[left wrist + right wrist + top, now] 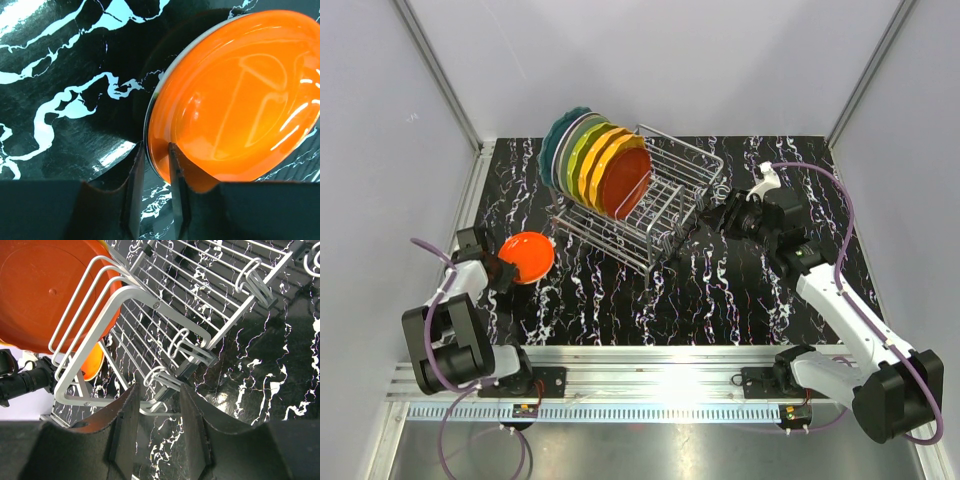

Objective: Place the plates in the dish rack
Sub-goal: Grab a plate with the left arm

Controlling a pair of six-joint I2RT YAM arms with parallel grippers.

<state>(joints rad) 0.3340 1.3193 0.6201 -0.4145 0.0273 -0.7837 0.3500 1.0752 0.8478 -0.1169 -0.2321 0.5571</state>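
A glossy orange plate (526, 256) (240, 95) sits tilted at the table's left. My left gripper (504, 270) (155, 149) is closing on its near rim, one finger inside the plate and one outside. The silver wire dish rack (680, 185) (210, 295) stands in the middle of the table. Several plates (592, 160) stand upright in its left end, from teal at the back to red-orange (40, 290) at the front. My right gripper (716, 216) (158, 388) is at the rack's right end, its jaws part open and empty.
The black marbled table (740, 290) is bounded by white walls and metal frame posts (440, 75). The rack's right slots (675, 200) hold nothing. Purple cables (840, 210) loop off both arms.
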